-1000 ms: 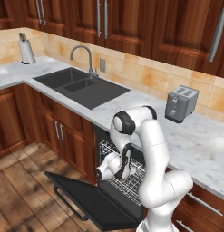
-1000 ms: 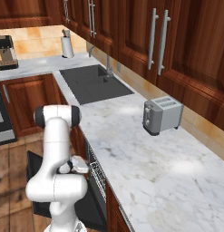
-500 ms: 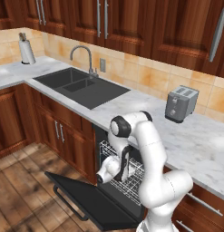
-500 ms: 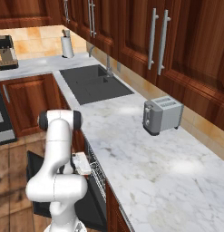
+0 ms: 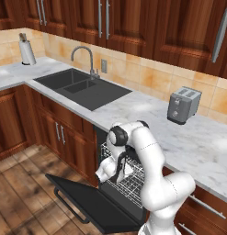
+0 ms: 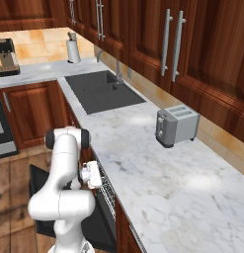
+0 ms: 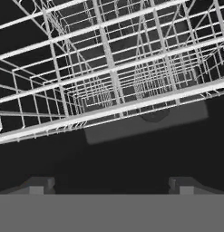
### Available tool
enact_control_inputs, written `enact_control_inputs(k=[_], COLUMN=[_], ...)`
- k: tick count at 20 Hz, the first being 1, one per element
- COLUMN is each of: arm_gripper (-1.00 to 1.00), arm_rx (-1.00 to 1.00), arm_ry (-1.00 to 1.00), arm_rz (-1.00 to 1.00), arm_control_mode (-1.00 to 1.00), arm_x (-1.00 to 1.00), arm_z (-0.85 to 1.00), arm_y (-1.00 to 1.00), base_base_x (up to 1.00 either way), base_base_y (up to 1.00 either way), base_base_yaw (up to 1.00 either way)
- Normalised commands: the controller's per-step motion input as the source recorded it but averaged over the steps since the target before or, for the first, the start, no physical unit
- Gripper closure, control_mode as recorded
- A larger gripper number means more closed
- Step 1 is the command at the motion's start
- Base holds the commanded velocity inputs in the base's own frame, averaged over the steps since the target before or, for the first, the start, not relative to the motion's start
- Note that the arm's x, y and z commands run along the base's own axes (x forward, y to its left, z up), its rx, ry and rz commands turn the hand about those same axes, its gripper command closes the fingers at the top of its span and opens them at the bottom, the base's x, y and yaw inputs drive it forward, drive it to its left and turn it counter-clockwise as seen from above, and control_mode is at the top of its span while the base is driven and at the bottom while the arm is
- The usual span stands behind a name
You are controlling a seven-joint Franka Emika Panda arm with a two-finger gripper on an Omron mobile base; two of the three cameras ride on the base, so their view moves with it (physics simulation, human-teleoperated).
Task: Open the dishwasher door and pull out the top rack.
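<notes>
- One black dishwasher door [image 5: 94, 209] lies folded down flat in the left base view, its bar handle toward the floor; the top rack [image 5: 128, 176] sits inside the cavity under the marble worktop [image 5: 179, 137], with the claw [image 5: 102, 172] at its front.
- Right base view: the claw [image 6: 90, 174] is at the cavity mouth, beside the worktop edge.
- Hand view: the rack's front rail [image 7: 113, 110] runs just ahead of the parted, empty fingertips [image 7: 38, 186]. Thin stiff wire, likely light and free-rolling; that front rail looks the best hold.

No legible text, labels or numbers anywhere.
</notes>
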Motion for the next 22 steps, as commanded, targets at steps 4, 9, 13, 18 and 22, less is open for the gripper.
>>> enact_control_inputs(k=[4,9,13,18,22], arm_gripper=[-1.0,-1.0,-1.0,-1.0,-1.0], arm_rx=[0.04,0.06,0.11,0.26,0.4], arm_ry=[-0.13,-0.13,-0.14,-0.08,-0.01], arm_rz=[-0.11,-0.06,0.0,0.0,0.0], arm_control_mode=[-1.0,-1.0,-1.0,-1.0,-1.0], arm_x=[0.47,0.37,0.31,0.48,0.49], arm_z=[-0.07,-0.32,-0.57,-0.59,-0.43], arm_y=[-0.21,-0.34,-0.47,-0.62,-0.73], base_base_x=[0.0,0.0,0.0,0.0,0.0], base_base_y=[0.0,0.0,0.0,0.0,0.0], base_base_yaw=[0.0,0.0,0.0,0.0,0.0])
